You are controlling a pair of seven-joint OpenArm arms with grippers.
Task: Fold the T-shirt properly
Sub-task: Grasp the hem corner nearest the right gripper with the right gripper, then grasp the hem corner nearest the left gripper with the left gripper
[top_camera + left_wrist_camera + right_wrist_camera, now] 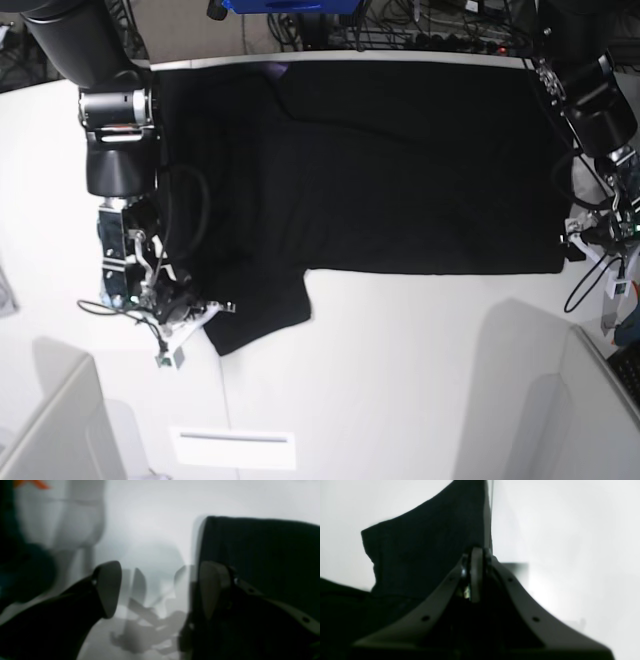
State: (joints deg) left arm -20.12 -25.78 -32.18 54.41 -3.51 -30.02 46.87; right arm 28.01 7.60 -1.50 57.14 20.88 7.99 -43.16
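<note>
The black T-shirt lies spread on the white table, plain side up, with no print showing. One sleeve sticks out toward the front left. My right gripper is at the shirt's shoulder, where that sleeve begins. In the right wrist view it is shut, with the black cloth running out from between the fingertips. My left gripper is at the shirt's front right corner. In the left wrist view it is open, low over the table, with the cloth edge beside its right finger.
Cables and a blue object lie along the table's back edge. A white label sits near the front edge. Grey panels stand at the front left and front right corners.
</note>
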